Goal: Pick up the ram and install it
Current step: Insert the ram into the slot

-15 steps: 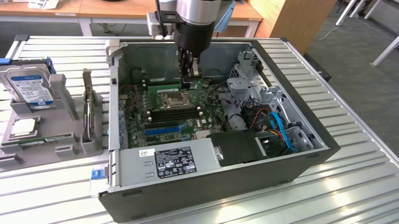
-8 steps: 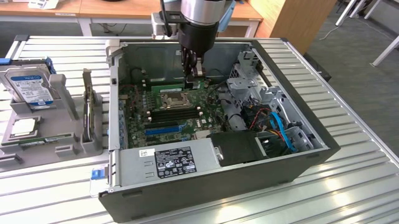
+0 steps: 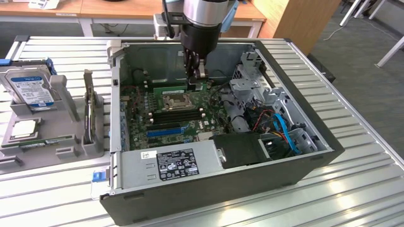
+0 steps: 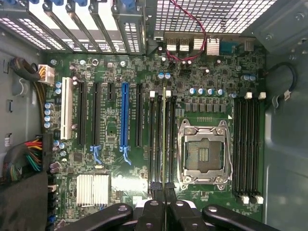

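The ram [image 3: 170, 89] [image 4: 164, 139] is a thin green stick. It stands on its thin edge inside the open computer case [image 3: 221, 198], low over the green motherboard [image 3: 142, 109] [image 4: 110, 130]. It lies in line with the long black memory slots, just beside the silver processor socket [image 3: 177, 100] [image 4: 203, 154]. I cannot tell if it is pushed all the way down into a slot. The gripper [image 3: 199, 75] [image 4: 164, 197] comes straight down from above. Its black fingers [image 4: 154, 209] are squeezed close together on one end of the ram. In the wrist view the ram's thin edge runs right in between them. More black memory slots [image 3: 177, 116] [image 4: 248, 144] sit on the other side of the socket. A long blue slot [image 3: 165, 132] [image 4: 125, 115] lies farther off on the board. The case rests on a table [image 3: 353, 189] of silver bars. On the exterior view's left is a grey holder [image 3: 63, 151]. It holds a hard drive [image 3: 28, 87] with a blue label and a square silver chip [image 3: 24, 127].
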Motion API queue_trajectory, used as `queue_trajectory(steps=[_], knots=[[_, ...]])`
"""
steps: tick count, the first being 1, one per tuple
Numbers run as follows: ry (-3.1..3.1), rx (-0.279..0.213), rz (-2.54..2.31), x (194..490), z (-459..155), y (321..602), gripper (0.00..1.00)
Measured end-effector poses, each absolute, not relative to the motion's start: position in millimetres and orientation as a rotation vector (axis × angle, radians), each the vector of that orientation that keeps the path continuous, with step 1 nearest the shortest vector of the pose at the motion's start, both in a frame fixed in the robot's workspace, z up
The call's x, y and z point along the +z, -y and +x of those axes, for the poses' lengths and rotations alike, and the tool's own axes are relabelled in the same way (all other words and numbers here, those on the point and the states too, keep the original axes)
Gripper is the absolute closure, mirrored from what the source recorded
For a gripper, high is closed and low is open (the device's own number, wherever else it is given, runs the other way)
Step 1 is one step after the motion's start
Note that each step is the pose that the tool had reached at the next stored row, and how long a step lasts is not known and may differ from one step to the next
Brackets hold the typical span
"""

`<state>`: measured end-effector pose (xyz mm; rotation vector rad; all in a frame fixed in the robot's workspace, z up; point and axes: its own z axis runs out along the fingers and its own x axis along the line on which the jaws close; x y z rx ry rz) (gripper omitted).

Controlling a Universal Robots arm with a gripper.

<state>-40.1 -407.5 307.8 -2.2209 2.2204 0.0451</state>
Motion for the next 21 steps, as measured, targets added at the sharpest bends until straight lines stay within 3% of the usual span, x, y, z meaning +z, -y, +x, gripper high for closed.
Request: queue_trajectory(steps=[21], knots=[[-2.220, 0.045, -2.221, 276.9, -40.1, 408.3, 0.88]])
